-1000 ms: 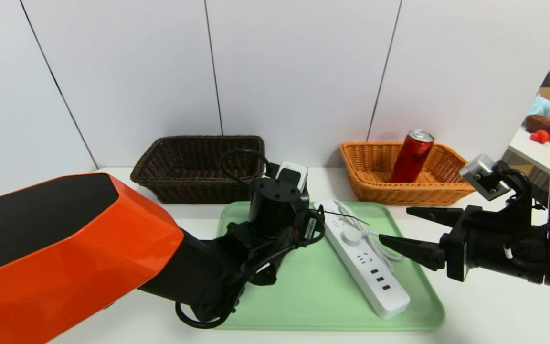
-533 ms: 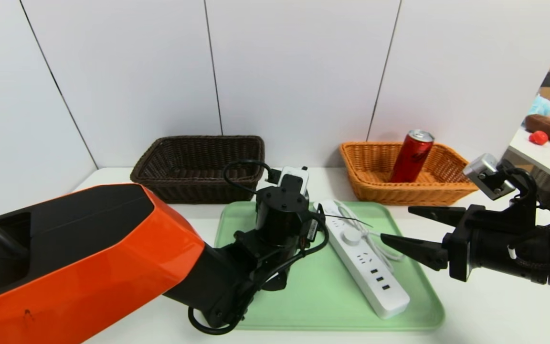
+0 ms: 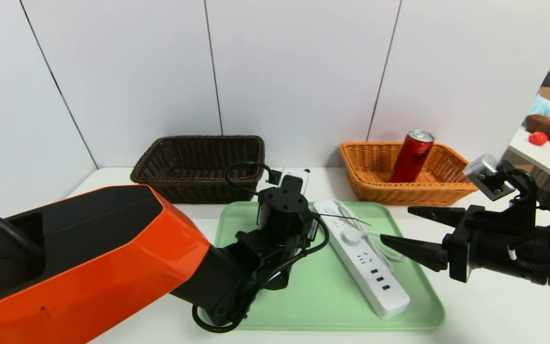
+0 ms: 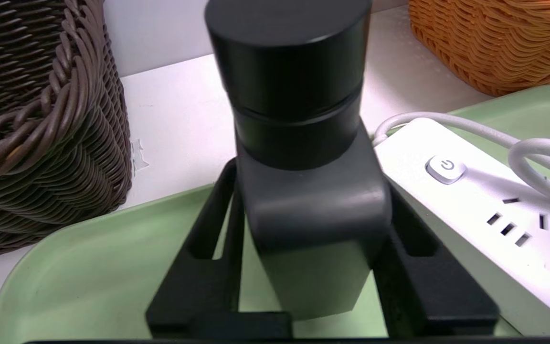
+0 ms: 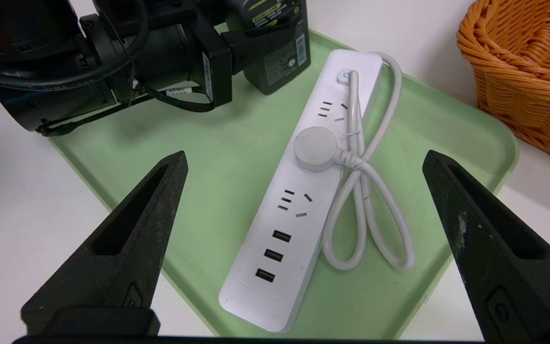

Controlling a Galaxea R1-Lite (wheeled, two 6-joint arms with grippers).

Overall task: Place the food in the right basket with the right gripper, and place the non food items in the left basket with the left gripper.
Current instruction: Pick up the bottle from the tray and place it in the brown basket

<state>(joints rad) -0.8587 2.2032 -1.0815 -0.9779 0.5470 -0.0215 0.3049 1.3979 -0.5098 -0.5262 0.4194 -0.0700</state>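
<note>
left tool (image 4: 310, 177) angled over tray (image 3: 322, 306), clamping bottle (image 4: 299, 71), right tool (image 5: 306, 157) spread alongside

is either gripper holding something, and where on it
The left gripper has its fingers on both sides of the dark bottle, at the body below the cap; the right gripper holds nothing.

head cam above, facing forward-down over green tray (image 3: 313, 306), wrist cams close over tray, power strip (image 3: 365, 258) in all three views
</note>
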